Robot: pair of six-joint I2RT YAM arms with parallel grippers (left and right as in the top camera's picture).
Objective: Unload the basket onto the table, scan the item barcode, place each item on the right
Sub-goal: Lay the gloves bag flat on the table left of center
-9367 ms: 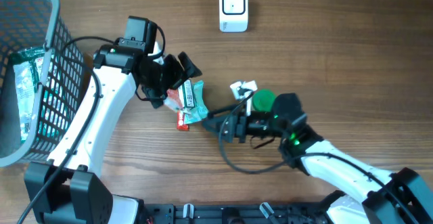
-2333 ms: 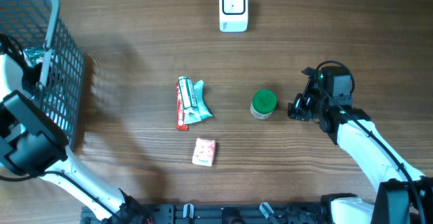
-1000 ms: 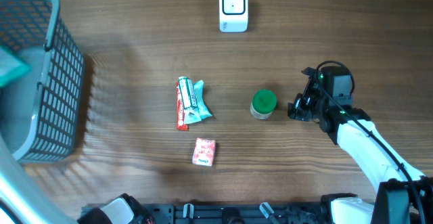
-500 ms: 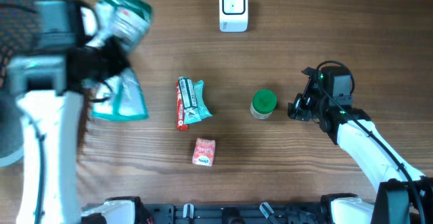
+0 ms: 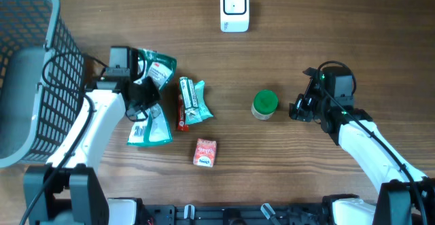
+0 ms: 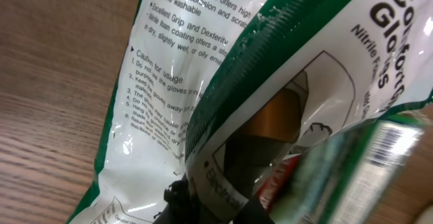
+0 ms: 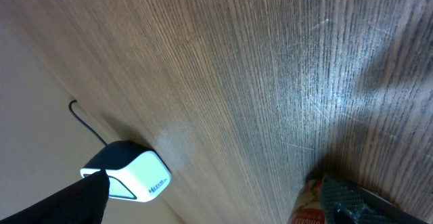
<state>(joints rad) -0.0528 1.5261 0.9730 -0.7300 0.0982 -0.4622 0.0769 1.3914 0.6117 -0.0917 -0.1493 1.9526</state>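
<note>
A green-and-white packet of nitrile gloves [image 5: 151, 119] hangs from my left gripper [image 5: 139, 94], which is shut on it just left of the snack bars. The packet's lower end reaches the table. In the left wrist view the packet [image 6: 203, 82] fills the frame, printed side up, and a blurred barcode [image 6: 396, 139] shows at the right. The dark fingers [image 6: 216, 200] pinch its film at the bottom edge. The white scanner [image 5: 234, 9] stands at the far middle of the table and also shows as the scanner [image 7: 128, 173] in the right wrist view. My right gripper [image 5: 301, 109] is open and empty, right of a green-lidded jar [image 5: 264, 104].
A grey mesh basket [image 5: 64, 68] stands at the far left. Two snack bars [image 5: 190, 102] lie mid-table, with a small pink box [image 5: 204, 153] nearer the front edge. A red-labelled container edge [image 7: 311, 207] shows beside the right finger.
My left arm has come out of the basket with the glove packet, swung right and come down beside the snack bars. The right arm has moved right and down, and its gripper has opened.
</note>
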